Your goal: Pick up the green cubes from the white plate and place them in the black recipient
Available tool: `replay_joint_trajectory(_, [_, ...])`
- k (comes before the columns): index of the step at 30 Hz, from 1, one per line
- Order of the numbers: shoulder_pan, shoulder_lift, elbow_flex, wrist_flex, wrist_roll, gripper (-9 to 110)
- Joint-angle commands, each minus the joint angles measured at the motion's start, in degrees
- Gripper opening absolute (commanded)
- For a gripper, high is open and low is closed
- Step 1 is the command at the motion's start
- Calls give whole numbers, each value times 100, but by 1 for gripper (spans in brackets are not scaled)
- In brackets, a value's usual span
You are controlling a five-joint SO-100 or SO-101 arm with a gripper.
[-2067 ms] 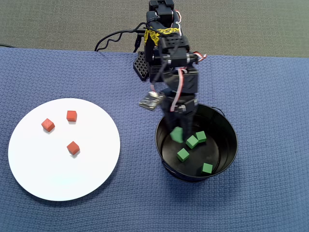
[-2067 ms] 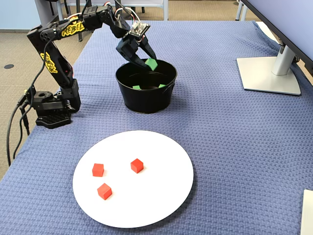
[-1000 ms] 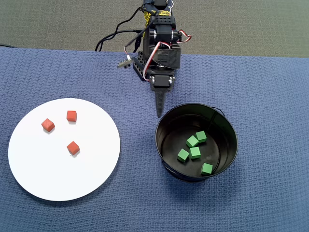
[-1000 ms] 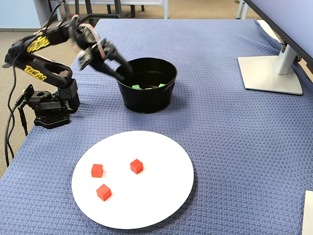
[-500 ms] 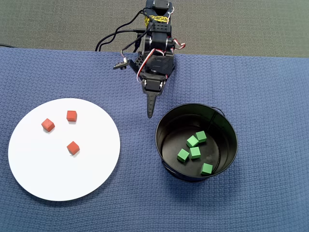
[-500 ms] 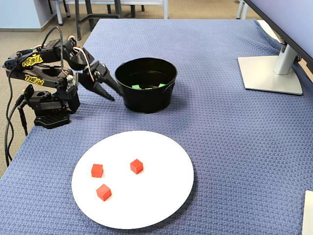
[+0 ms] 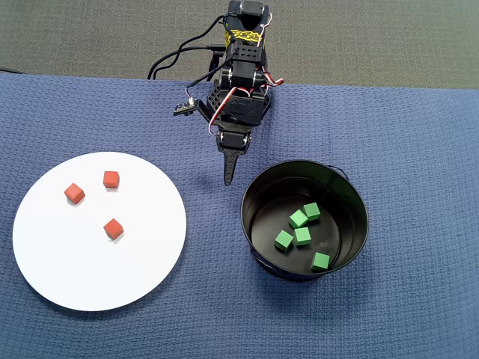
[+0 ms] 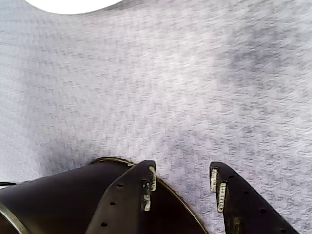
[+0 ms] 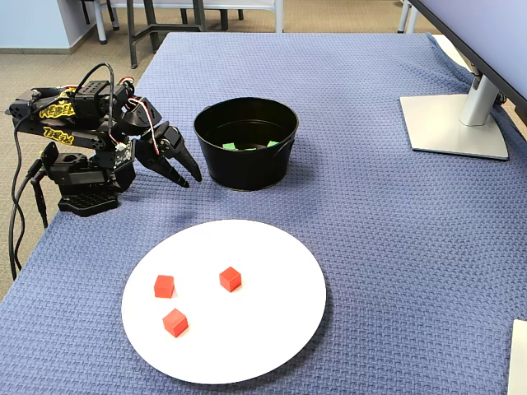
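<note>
We judge the task complete: the gripper (image 9: pixel 186 177), fingers slightly parted and empty, hangs beside the glossy black metal pot (image 7: pixel 352 196) holding five small green cubes (image 7: pixel 302 236).

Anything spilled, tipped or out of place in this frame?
Nothing stands out. Five green cubes lie inside the upright black pot, three red cubes sit on the white plate, and none lie on the cloth.

Blue textured tablecloth (image 9: pixel 370 230), carpeted floor (image 7: pixel 374 37)
</note>
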Motion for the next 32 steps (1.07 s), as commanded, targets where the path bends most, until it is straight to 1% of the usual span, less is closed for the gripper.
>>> replay_joint_trajectory(1, [105, 44, -62, 220, -123, 4])
replay_joint_trajectory(19, [105, 202, -132, 809, -237, 0])
replay_joint_trajectory(32, [97, 237, -123, 853, -149, 0])
